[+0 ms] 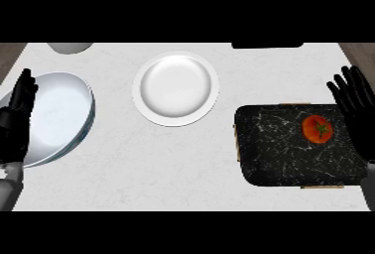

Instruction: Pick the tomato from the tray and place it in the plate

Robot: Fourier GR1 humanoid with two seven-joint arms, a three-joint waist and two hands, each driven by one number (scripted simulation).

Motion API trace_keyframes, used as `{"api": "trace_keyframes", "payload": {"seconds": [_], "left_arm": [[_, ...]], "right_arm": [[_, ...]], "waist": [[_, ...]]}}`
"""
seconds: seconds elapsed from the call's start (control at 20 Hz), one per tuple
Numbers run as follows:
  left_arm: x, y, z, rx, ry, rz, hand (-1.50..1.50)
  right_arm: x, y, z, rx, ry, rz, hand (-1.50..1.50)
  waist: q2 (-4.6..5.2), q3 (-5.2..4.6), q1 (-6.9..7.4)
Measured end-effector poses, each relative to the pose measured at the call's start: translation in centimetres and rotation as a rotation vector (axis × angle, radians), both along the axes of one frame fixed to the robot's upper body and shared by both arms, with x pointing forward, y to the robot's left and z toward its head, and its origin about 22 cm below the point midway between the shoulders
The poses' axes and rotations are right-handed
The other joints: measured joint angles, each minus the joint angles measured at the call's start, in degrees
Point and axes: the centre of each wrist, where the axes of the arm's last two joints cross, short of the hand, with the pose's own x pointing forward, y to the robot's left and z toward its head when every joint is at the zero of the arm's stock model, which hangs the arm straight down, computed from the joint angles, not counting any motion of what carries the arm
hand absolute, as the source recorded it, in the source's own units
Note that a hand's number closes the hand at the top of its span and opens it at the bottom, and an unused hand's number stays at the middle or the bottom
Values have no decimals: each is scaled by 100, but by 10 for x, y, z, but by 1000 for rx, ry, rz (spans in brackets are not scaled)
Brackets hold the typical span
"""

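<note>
At the far left edge, the robot's black left hand [15, 119] stands with its fingers straight and pointing up, spread and holding nothing. It overlaps the left side of a large, pale, shiny round bowl [62, 119] that sits on the white marbled bench [147, 168]. Above the bowl, at the bench's far edge, a small grey rounded object [71, 47] is partly cut off, and what it is cannot be told.

Near the middle, a little toward the far side, lies a round white plate [176, 88], apart from the bowl, with nothing on it. At the far edge to the right of the plate shows a flat black shape [267, 45].

Right of the plate and nearer the robot is a black marble-patterned rectangular tray [278, 149]. The red tomato [318, 129] with its green stem rests on the tray's right part, toward the far side. Beside the tray's right edge, the black right hand [357, 106] is held up with fingers straight and spread, close to the tomato but not touching it.
</note>
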Motion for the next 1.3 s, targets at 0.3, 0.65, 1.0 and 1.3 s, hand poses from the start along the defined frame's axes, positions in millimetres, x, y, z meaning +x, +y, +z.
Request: {"api": "trace_keyframes", "payload": {"seconds": [0.3, 0.65, 1.0, 1.3], "left_arm": [[-20, 9, -33, 43, 82, -29, 0], [-49, 11, -61, 33, 171, -72, 0], [-67, 16, -75, 25, 196, -84, 0], [-63, 12, -74, 19, 197, -91, 0]], "right_arm": [[0, -19, 17, 327, -166, 7, -150], [-32, -40, -4, 299, -376, -433, -150], [-87, -36, -32, 317, -474, -503, -150], [-120, -60, -26, 66, -321, -390, -150]], "waist": [[-23, -12, 98], [-45, -3, 65], [-22, -19, 110], [-7, -27, 113]]}}
